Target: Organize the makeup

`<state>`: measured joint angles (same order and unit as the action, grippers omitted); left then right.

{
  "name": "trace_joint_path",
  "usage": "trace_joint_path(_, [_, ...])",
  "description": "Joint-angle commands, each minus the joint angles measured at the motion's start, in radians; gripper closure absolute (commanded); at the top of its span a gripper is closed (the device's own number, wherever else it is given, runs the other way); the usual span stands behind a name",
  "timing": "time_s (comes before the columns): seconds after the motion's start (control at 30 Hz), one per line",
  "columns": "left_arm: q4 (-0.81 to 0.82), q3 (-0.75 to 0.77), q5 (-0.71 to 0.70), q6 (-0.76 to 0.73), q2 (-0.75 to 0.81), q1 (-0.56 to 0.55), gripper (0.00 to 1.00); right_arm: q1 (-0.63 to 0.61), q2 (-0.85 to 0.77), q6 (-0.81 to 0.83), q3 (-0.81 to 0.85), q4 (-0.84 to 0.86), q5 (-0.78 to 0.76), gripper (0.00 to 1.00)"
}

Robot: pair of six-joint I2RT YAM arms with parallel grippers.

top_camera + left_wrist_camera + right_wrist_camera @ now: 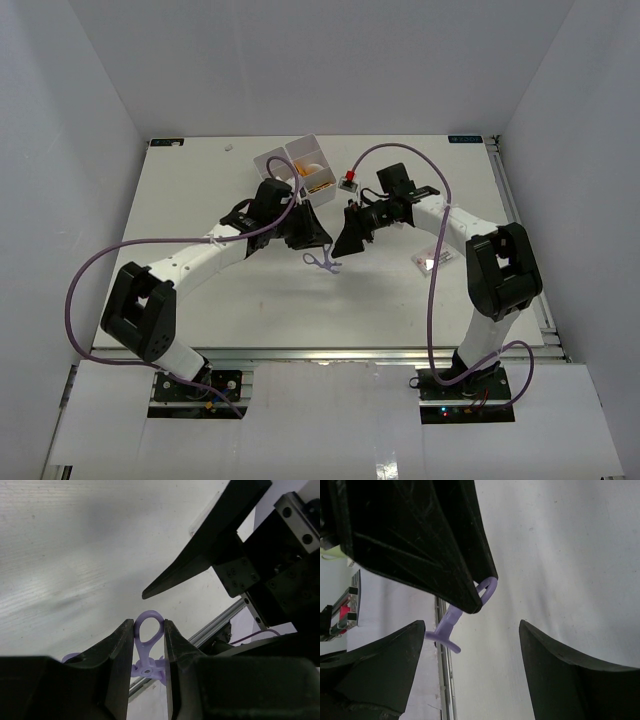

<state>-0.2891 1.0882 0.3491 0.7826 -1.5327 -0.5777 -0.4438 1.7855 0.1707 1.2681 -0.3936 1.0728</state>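
Over white table (200, 200), purple loop (145, 656) clamped in left pincer (148, 623), right pincer (471, 624) agape just beside.

Left tool (149, 626) pinched narrow, right tool (471, 625) spread wide, tips close together, facing each other

Left fingers (312, 228) and right fingers (352, 232) crowd mid-table, purple loop (322, 262) between, white box (270, 160) close behind, open table (250, 290) nearer.
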Motion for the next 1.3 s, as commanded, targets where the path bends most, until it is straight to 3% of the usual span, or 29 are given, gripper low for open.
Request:
trace_joint_path(0.0, [0.037, 0.046, -0.025, 0.026, -0.007, -0.025, 0.67, -0.007, 0.018, -0.063, 0.04, 0.012, -0.013, 0.21])
trace_joint_path(0.4, [0.077, 0.071, -0.066, 0.082, -0.027, -0.044, 0.67, -0.008, -0.005, -0.231, -0.003, 0.145, -0.006, 0.3])
trace_joint_path(0.77, [0.095, 0.082, -0.108, 0.115, -0.037, -0.044, 0.67, -0.006, -0.013, -0.277, -0.02, 0.183, -0.011, 0.41])
trace_joint_path(1.27, [0.077, 0.11, -0.144, 0.102, -0.056, -0.045, 0.67, -0.006, 0.011, -0.279, -0.001, 0.177, -0.013, 0.72])
